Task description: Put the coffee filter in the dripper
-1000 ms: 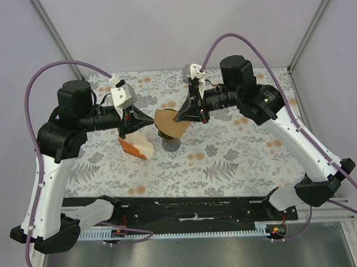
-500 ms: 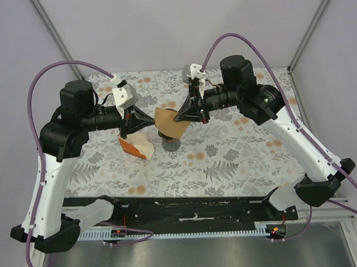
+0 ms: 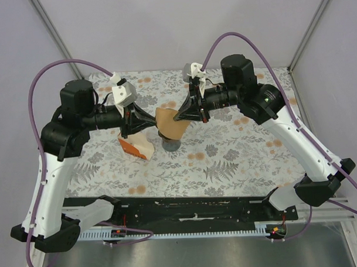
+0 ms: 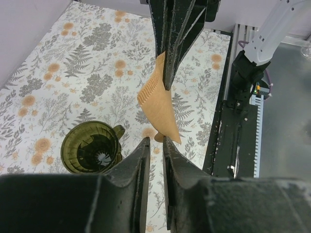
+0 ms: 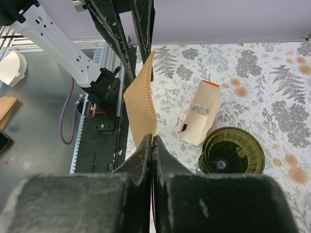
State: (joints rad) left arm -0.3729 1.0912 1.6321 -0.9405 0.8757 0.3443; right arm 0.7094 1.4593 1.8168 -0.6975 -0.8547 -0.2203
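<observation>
Right, my right hand (image 5: 152, 138) pinches the thin tan paper cone filter (image 3: 169, 123) aloft near the dark-green translucent cone dripper (image 5: 232, 150); left hand (image 4: 155, 141) sits slightly parted at its corner. Next, I reckon: spread it, then lower.

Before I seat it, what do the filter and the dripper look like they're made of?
The coffee filter looks like thin unbleached paper: matte tan, with a crimped seam along one edge. The dripper looks like smoky-green translucent plastic or glass, glossy, with ribs showing inside; the pictures don't settle which.
</observation>
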